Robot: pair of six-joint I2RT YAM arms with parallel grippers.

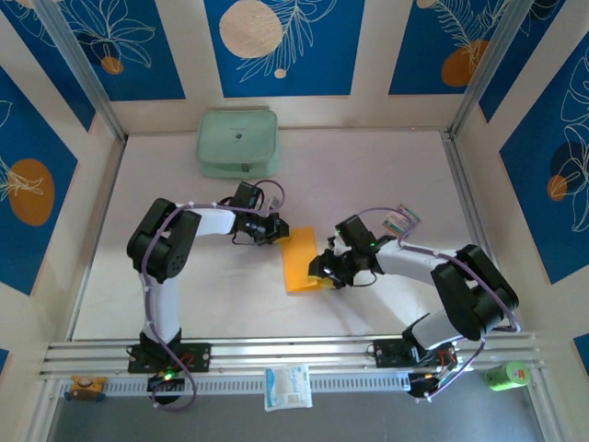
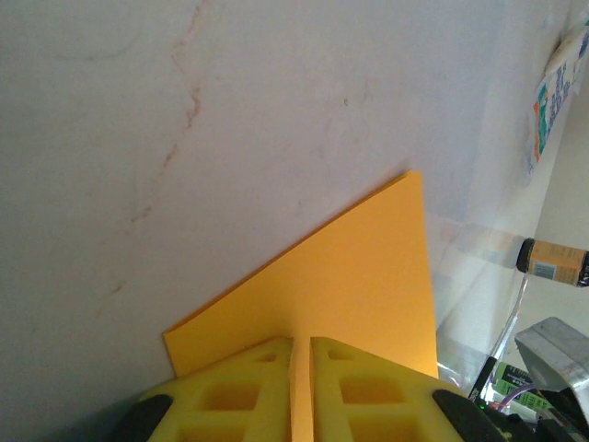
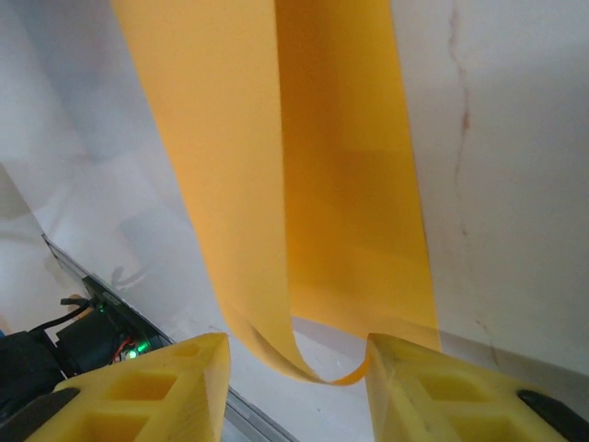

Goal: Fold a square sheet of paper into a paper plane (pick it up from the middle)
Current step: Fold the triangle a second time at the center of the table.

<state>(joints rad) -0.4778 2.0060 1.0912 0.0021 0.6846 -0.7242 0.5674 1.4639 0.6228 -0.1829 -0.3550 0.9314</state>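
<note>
Top external view, starting from the near edge: a white-and-blue packet (image 1: 288, 387) lies in front of the metal rail (image 1: 294, 354) between the two arm bases, and a green can (image 1: 504, 375) is at the right end. Beyond the rail, on the pale counter (image 1: 386, 166), both arms bend inward toward the middle. There the orange-yellow paper (image 1: 299, 262) sits between them as a long, narrow shape. The right gripper (image 1: 322, 269) is at its near right edge and the left gripper (image 1: 273, 230) is at its far left corner. A little striped card (image 1: 402, 219) lies just behind the right arm. Farther back, near the wall, rests a pale green pouch (image 1: 237, 143), well apart from the paper. Left wrist view: the yellow fingers (image 2: 239, 396) are pressed together with only a thin slit between them, and the edge of the paper (image 2: 350, 276) is pinched in this slit. From there the sheet goes away over the counter to a sharp corner. Right wrist view: the right gripper (image 3: 296, 354) is spread, and the paper (image 3: 304, 166) is bent over on itself, so its rounded fold hangs between the two fingers (image 3: 138, 387). Whether the right finger touches the fold, I cannot tell. Beyond the fold the two layers run away along the counter.
</note>
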